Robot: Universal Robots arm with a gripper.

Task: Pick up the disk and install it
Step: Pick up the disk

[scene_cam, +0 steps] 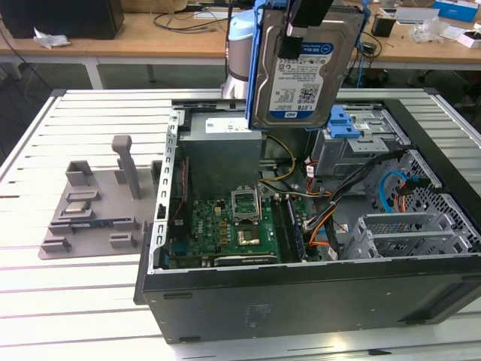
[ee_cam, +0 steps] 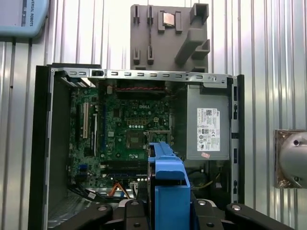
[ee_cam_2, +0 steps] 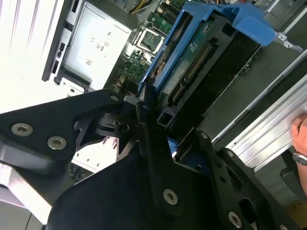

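The white slatted desk (scene_cam: pixel 90 301) lies under the big black computer case (scene_cam: pixel 301 301); the case lies flat with its open side up; inside the case sits a grey power box (scene_cam: pixel 222 162), and next to that a green board (scene_cam: pixel 225 233); a grey holder (scene_cam: pixel 90 218) rests just beside the case, on the exterior view's left; the disk (scene_cam: pixel 301 68) hangs in the air above the open case, standing on end, with blue rails on its sides; the black fingers (ee_cam_2: pixel 149 143) are clamped tight on the disk's upper end.
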